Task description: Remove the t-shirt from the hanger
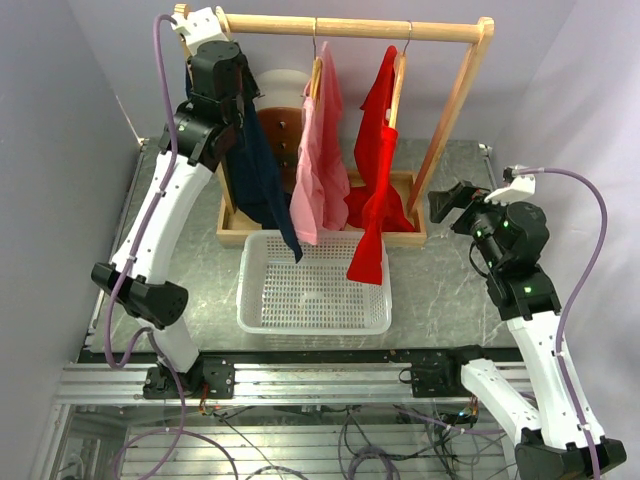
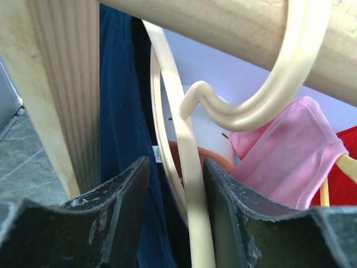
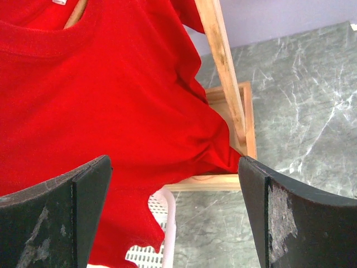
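One of three hung on the rail (image 1: pixel 350 27), the navy t-shirt (image 1: pixel 262 185) looked limp and light, best held by its hanger. The left gripper (image 2: pixel 175 167) gaped around its hanger (image 2: pixel 196 234); the right gripper (image 3: pixel 174 162) gaped facing the red t-shirt (image 3: pixel 111 84).

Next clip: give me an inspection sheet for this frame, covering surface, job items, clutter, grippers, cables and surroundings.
Surface: grey marble-patterned table, no spills seen.
Job's things: navy t-shirt, pink t-shirt and red t-shirt all hang from the wooden rack; white basket sits in front of it.
Clutter: pale rounded object behind the rack, partly hidden.
Grippers: left gripper open, fingers either side of the cream hanger; right gripper open, facing the red t-shirt, holding nothing.
Cables: purple cables run along both arms; loose wiring lies below the near edge.
Surroundings: plain pale walls.
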Robot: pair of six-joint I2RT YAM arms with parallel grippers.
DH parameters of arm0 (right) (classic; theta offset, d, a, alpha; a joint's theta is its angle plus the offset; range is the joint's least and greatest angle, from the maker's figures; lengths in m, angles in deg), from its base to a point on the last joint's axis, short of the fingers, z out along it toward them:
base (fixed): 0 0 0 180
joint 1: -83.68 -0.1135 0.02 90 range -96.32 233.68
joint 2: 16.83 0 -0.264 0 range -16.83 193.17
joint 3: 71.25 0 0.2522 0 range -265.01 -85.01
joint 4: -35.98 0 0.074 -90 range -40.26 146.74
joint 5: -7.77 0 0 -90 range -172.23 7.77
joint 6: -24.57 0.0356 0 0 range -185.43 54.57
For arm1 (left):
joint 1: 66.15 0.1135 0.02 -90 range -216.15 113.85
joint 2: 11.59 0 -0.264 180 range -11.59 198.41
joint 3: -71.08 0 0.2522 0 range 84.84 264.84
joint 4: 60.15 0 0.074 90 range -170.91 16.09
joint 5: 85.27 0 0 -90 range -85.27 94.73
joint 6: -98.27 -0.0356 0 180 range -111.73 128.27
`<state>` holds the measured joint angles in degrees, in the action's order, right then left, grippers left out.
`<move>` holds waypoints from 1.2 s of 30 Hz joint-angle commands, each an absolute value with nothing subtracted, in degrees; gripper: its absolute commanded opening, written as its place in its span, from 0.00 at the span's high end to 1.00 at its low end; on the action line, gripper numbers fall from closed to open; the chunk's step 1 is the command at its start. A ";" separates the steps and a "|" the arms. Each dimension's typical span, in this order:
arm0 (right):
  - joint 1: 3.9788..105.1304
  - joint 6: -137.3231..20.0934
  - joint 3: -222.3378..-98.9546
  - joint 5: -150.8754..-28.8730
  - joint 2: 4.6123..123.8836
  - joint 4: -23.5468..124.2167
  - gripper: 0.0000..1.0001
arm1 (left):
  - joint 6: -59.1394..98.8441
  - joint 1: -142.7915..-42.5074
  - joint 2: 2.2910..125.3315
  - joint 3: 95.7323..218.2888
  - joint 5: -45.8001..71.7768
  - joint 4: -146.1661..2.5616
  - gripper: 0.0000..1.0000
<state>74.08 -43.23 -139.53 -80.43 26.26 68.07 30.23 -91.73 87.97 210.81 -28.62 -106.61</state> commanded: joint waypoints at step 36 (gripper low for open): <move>73.91 -44.79 -137.83 -80.50 26.70 66.57 0.05 | 12.26 -89.40 74.03 197.02 -9.62 -84.18 0.93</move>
<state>74.08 -43.65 -138.33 -81.33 27.04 67.91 14.01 -90.01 77.53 195.58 -15.13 -89.24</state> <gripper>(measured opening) 0.955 0.221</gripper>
